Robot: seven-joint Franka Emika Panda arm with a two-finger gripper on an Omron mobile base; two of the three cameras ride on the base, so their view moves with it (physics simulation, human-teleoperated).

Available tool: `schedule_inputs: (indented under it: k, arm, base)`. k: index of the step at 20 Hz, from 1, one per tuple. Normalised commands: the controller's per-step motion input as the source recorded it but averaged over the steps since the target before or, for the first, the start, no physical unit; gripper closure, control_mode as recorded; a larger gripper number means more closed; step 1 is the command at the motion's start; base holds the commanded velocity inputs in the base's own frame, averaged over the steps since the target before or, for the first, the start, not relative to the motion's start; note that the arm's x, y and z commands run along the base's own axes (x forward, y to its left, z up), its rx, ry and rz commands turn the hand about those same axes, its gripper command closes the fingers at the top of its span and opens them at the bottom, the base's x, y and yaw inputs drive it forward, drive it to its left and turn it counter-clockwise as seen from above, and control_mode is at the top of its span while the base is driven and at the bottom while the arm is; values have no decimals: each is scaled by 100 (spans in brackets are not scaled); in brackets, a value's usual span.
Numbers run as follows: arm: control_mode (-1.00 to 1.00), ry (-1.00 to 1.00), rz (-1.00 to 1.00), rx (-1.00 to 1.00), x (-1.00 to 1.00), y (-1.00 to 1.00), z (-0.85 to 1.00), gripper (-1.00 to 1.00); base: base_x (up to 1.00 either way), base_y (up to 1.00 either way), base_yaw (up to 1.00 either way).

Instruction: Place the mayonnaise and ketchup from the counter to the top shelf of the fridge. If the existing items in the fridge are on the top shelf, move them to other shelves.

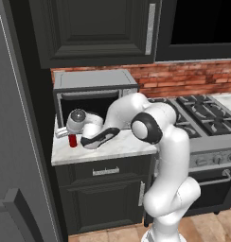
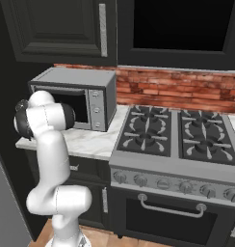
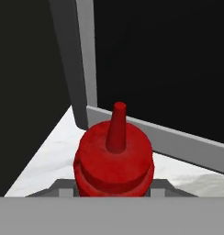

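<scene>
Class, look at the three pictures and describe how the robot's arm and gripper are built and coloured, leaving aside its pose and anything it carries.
The arm is made of rounded, glossy white segments joined at dark, near-black round joints with grey rims. A domed grey cap sits on one end near the wrist. The gripper is pale grey-white, with small grey fingertips showing in the hand view. No cables, labels or markings can be seen.

Red ketchup (image 3: 114,158) upright on counter (image 1: 118,147)
</scene>
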Motion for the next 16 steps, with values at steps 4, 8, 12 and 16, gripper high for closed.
schedule_inputs:
  k: [4,8,12,16]
  arm:
    - [-100,-13,0,0,-58,0,69,100]
    - [-100,-21,-1,-1,-95,0,100,100]
    - [-100,-16,-5,0,-100,-8,100,100]
    - [-100,-7,-6,0,-100,-26,100,100]
  base:
    - [0,0,0]
    - [0,0,0]
    - [0,0,0]
    - [0,0,0]
